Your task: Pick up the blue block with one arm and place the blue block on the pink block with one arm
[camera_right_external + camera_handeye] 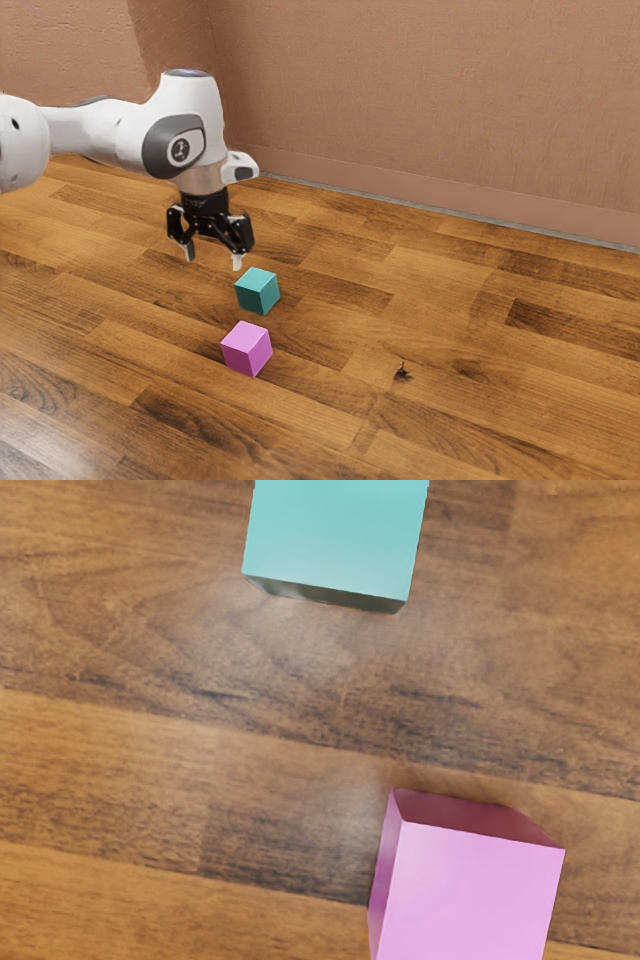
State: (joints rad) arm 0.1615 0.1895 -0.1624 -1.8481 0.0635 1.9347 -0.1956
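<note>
A teal-blue block [257,290] rests on the wooden floor, and a pink block [246,348] lies a short way in front of it, toward the camera. The two blocks are apart. My gripper [211,255] hangs open a little above the floor, up and to the exterior view's left of the blue block, with nothing between its fingers. In the wrist view the blue block [335,540] and the pink block [465,895] both lie on the planks below the hand, with bare wood between them.
The wooden plank floor [450,330] stretches to the exterior view's right. A brown wall with a baseboard [450,190] runs along the back. A small dark mark [401,372] sits on the floor right of the pink block.
</note>
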